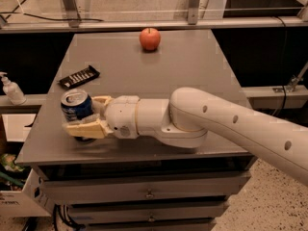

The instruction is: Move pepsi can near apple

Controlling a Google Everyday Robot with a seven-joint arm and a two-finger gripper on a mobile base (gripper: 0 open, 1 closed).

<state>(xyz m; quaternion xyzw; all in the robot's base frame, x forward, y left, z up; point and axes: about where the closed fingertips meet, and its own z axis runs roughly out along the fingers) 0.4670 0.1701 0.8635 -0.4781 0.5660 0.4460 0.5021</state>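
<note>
Pepsi can (76,105) upright at lower left of the table (192,71), near its front-left corner. Gripper (83,114) at the can, jaws on either side and closing on it. Black bar (79,76) just behind the can. Apple (150,38) well apart, upper centre, near the far edge.

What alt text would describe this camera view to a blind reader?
The end effector of a white robot arm is at a blue pepsi can on the front left of a grey table; a red apple sits at the far edge, a black bar behind the can.
</note>
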